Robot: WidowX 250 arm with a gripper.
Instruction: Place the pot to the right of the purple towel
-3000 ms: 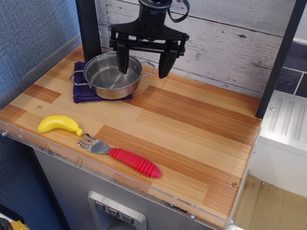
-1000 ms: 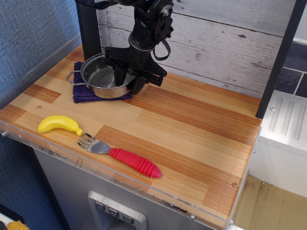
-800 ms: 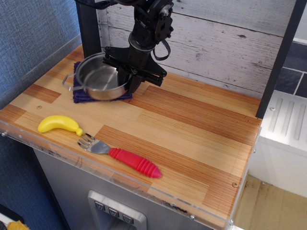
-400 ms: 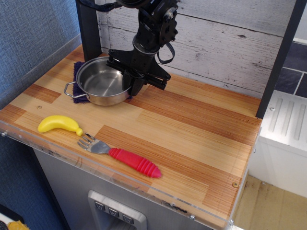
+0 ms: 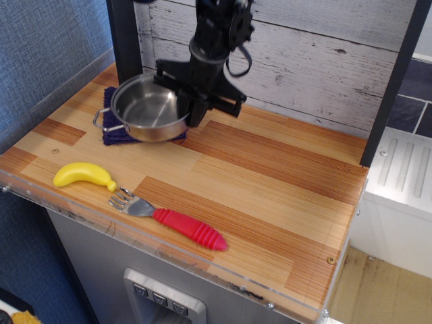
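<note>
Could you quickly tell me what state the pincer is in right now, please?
Pincer: closed on the right rim of the pot, which sits tilted above the purple towel.

No readable text, no labels, no brands, no numbers on anything

We see a striped wooden counter [image 5: 270, 175] against a whitewashed plank wall [image 5: 317, 54], blue textured wallpaper [image 5: 47, 47] at left, black posts [image 5: 395, 81] flanking.
</note>
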